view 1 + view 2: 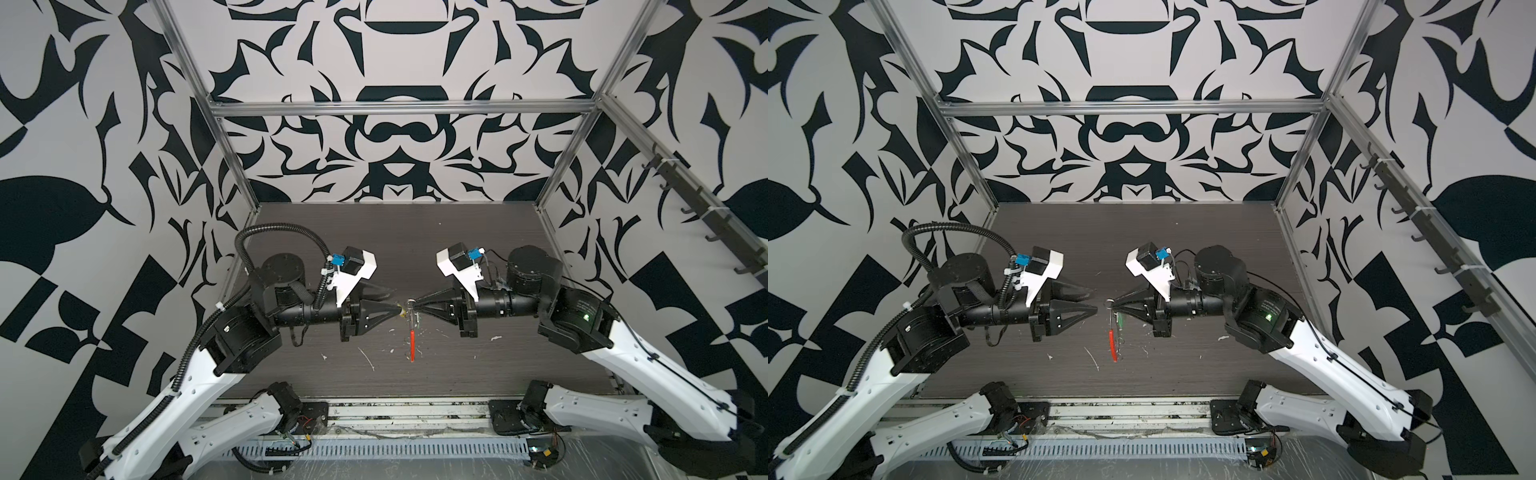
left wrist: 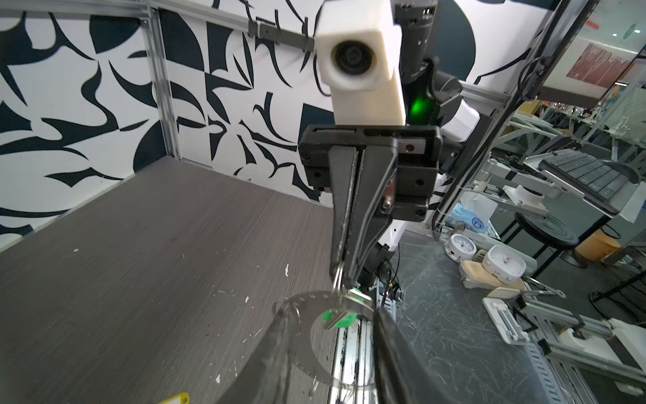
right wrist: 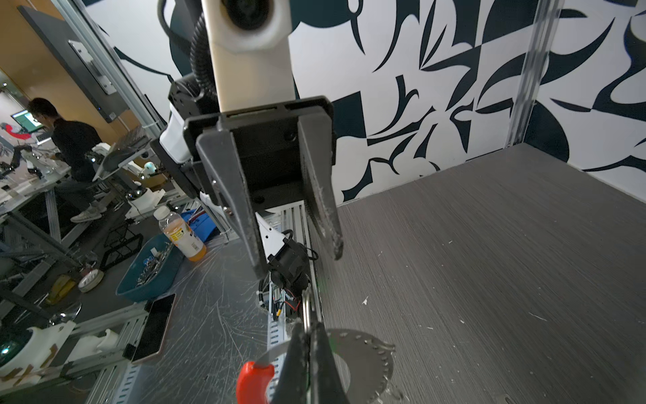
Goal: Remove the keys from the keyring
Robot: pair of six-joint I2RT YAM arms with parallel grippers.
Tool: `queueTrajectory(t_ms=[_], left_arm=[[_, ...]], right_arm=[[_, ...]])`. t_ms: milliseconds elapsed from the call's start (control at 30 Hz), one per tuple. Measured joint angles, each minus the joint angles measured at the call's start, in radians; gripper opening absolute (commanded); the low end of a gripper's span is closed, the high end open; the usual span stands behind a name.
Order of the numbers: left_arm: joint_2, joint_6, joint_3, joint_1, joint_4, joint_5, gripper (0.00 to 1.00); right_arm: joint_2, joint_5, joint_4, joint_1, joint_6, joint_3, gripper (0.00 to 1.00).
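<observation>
The keyring [image 3: 370,363], a thin grey perforated hoop with a red curved segment [image 1: 412,347], hangs above the table's middle. My right gripper [image 3: 309,328] is shut on a small silver ring at its top. The green key [image 2: 344,320] dangles there too, close under the right fingertips. The yellow key [image 2: 176,398] lies on the table below my left gripper, apart from the hoop. My left gripper [image 2: 330,314] is open, with nothing gripped. It faces the right gripper [image 1: 417,309] tip to tip, and its fingertips stop just short of the hoop's upper part.
Dark wood-grain table [image 1: 478,249] with white flecks scattered near the middle [image 1: 368,359]. Patterned walls and aluminium posts [image 1: 237,166] enclose the back and sides. A slotted metal rail [image 1: 374,451] runs along the front edge, between the two arm bases.
</observation>
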Motion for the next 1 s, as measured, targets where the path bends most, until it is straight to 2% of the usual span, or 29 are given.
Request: queueTrajectory(t_ms=[233, 567, 733, 800, 1000], left_arm=[[0.101, 0.026, 0.079, 0.000, -0.116, 0.035, 0.33], [0.157, 0.042, 0.142, 0.000, -0.220, 0.068, 0.07], [0.163, 0.043, 0.144, 0.000, -0.229, 0.084, 0.08], [0.163, 0.037, 0.144, 0.000, -0.229, 0.086, 0.00], [0.146, 0.030, 0.122, 0.000, -0.193, 0.093, 0.00]], right_arm=[[0.068, -0.018, -0.139, 0.000, -0.057, 0.090, 0.00], [0.123, -0.016, -0.257, 0.000, -0.098, 0.157, 0.00], [0.125, -0.015, -0.278, 0.000, -0.101, 0.160, 0.00], [0.125, -0.015, -0.279, 0.000, -0.101, 0.162, 0.00], [0.125, -0.017, -0.272, 0.000, -0.098, 0.165, 0.00]])
